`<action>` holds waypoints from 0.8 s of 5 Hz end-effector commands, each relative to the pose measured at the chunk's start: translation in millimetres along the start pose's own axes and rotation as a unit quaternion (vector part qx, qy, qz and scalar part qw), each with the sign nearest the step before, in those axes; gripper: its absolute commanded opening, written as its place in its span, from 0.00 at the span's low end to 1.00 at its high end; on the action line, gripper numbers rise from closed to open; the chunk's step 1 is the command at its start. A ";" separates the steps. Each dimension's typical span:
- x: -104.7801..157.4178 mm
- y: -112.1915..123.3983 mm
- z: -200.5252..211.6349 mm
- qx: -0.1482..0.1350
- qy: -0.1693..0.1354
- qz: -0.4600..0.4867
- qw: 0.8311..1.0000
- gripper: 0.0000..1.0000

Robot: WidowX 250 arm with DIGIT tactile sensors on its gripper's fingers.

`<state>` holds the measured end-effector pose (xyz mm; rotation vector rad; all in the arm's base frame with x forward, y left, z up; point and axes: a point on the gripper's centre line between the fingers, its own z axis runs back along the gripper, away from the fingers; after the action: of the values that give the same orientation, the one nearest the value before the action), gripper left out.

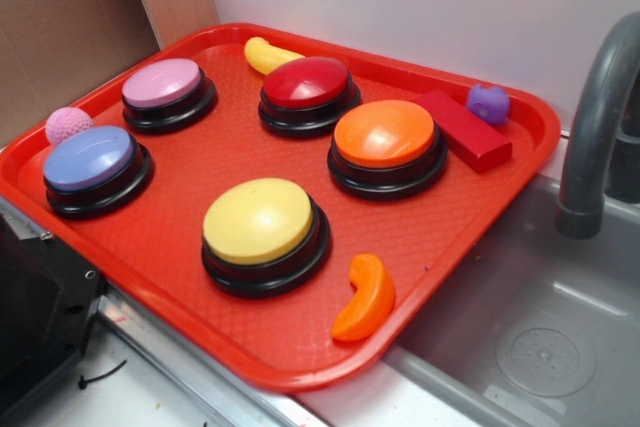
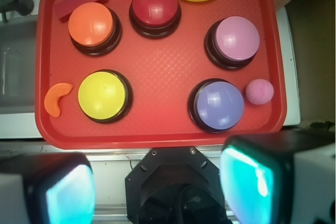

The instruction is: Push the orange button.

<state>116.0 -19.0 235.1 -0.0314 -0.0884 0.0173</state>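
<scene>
The orange button (image 1: 385, 133) has a glossy orange dome on a black base. It stands on the red tray (image 1: 150, 247), right of middle in the exterior view. In the wrist view it (image 2: 91, 23) is at the tray's upper left. My gripper (image 2: 157, 190) is open, its two teal-padded fingers (image 2: 71, 195) wide apart at the bottom of the wrist view. It hangs high above the tray's near edge, far from the orange button, and holds nothing. The gripper does not show in the exterior view.
The tray also carries a dark red button (image 1: 306, 83), yellow button (image 1: 259, 221), pink button (image 1: 162, 83), blue-purple button (image 1: 89, 159), orange toy wedge (image 1: 366, 299), yellow banana (image 1: 268, 55), red block (image 1: 465, 131), purple toy (image 1: 488, 103) and pink ball (image 1: 67, 125). A grey faucet (image 1: 590, 137) and sink (image 1: 545, 347) are at right.
</scene>
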 end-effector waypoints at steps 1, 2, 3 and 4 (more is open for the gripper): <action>0.0 0.0 0.0 0.000 0.000 0.000 1.000 1.00; 44.9 -25.4 -55.0 -0.020 -0.016 -0.124 0.992 1.00; 86.8 -50.5 -99.5 -0.022 -0.014 -0.194 0.981 1.00; 86.8 -50.5 -99.5 -0.022 -0.014 -0.194 0.981 1.00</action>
<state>205.8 -65.9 133.0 -0.0527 -0.0699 -0.3689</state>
